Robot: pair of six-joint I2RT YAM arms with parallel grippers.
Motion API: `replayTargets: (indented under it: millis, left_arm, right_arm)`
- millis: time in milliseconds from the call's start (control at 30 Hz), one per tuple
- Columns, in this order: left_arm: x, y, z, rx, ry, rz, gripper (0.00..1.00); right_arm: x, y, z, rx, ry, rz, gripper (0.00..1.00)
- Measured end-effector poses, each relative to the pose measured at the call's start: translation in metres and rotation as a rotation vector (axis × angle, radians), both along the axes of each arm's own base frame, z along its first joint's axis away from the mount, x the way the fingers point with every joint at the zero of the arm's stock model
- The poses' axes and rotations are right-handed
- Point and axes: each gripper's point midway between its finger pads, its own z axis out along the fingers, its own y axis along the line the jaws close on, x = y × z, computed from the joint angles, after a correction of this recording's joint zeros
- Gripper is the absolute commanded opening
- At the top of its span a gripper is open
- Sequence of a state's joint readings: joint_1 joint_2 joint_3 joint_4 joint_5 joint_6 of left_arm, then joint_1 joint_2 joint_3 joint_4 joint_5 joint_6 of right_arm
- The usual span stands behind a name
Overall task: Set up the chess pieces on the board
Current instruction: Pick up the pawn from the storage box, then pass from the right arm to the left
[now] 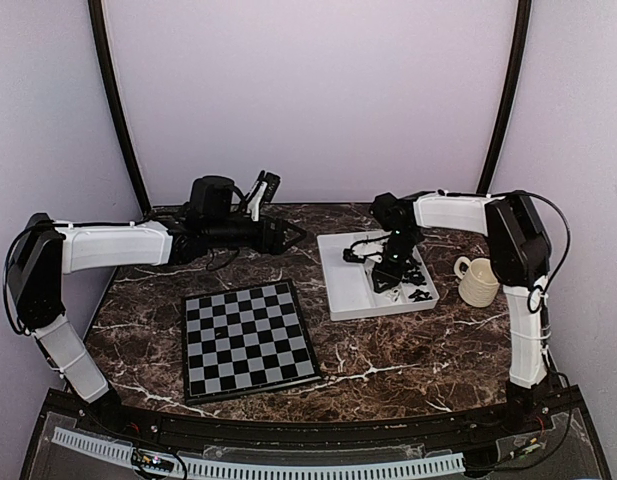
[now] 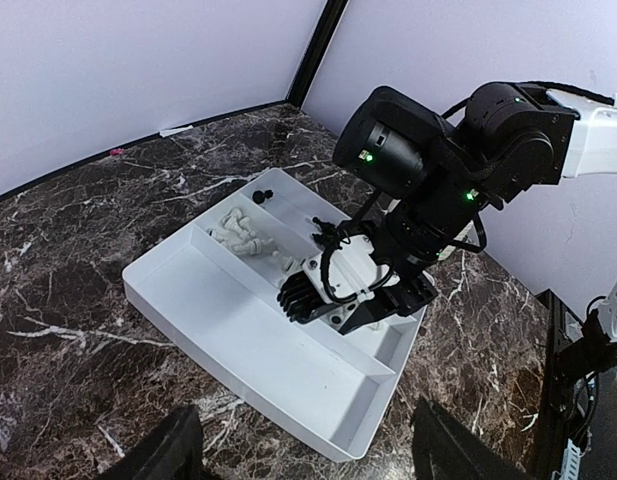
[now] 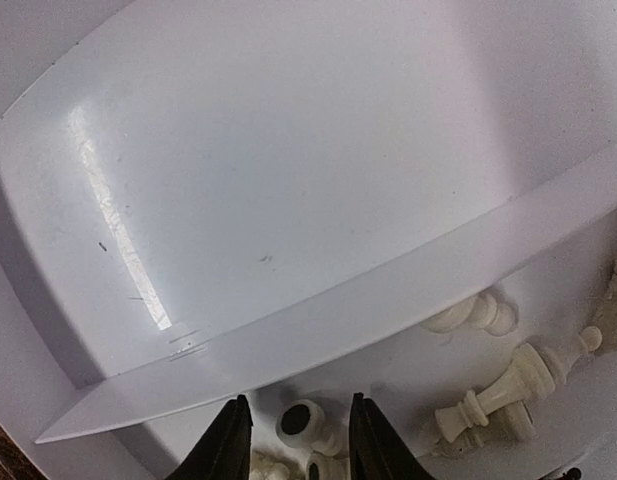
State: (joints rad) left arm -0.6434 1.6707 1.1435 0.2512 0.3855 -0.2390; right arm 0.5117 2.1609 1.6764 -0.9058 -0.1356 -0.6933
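The chequered board (image 1: 248, 340) lies flat in front of the left arm, and no pieces show on it. The chess pieces lie in two compartments of a white tray (image 1: 348, 290): black ones (image 1: 421, 294) in the right one, white ones (image 2: 243, 236) in the middle one. My right gripper (image 1: 391, 280) hangs low in the middle compartment. Its jaws are apart on either side of a fallen white piece (image 3: 302, 420) with a hollow base, without touching it. My right gripper (image 3: 296, 445) is open. My left gripper (image 1: 291, 236) hovers open left of the tray, holding nothing.
A cream ribbed mug (image 1: 478, 281) stands right of the tray. The tray's left compartment (image 3: 288, 150) holds nothing, and a divider wall (image 3: 388, 290) separates it from the pieces. More white pieces (image 3: 508, 388) lie right of my right fingers. Dark marble table (image 1: 408, 350) surrounds the board.
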Motion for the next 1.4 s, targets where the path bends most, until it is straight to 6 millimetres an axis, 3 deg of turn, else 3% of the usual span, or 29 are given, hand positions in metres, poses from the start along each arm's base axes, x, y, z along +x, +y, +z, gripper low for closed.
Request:
replayTargets:
  millis: [167, 367, 567, 700, 867, 1033, 1167, 1267, 1400]
  left_arm:
    - [0.000, 0.000, 0.000, 0.000, 0.000, -0.001, 0.74]
    - [-0.001, -0.001, -0.002, 0.001, 0.005, -0.006, 0.75]
    - [-0.002, -0.002, -0.002, -0.002, 0.008, -0.014, 0.75]
    - [-0.001, -0.002, -0.003, -0.003, 0.007, -0.015, 0.71]
    - [-0.002, -0.008, -0.003, -0.009, -0.025, -0.011, 0.69]
    - [-0.027, -0.038, -0.001, -0.012, -0.197, -0.011, 0.68]
    - [-0.043, -0.062, 0.015, -0.028, -0.370, 0.012, 0.65]
    - [-0.038, -0.072, 0.032, -0.039, -0.497, 0.079, 0.64]
    - [-0.018, -0.077, 0.046, -0.018, -0.608, 0.204, 0.62]
  right_arm:
    - [0.000, -0.003, -0.006, -0.021, 0.005, -0.016, 0.34]
    - [0.003, -0.005, -0.006, -0.030, -0.004, -0.030, 0.18]
    - [0.004, -0.002, -0.003, -0.012, 0.006, -0.059, 0.11]
    - [0.007, 0.005, 0.009, 0.066, 0.045, -0.116, 0.10]
    - [0.024, 0.012, 0.053, 0.343, 0.136, -0.301, 0.10]
    - [0.035, 0.018, 0.136, 0.766, 0.227, -0.467, 0.07]
    - [0.029, 0.040, 0.188, 1.072, 0.348, -0.526, 0.06]
    - [0.027, 0.053, 0.204, 1.248, 0.499, -0.586, 0.06]
    - [0.022, 0.062, 0.212, 1.344, 0.666, -0.644, 0.06]
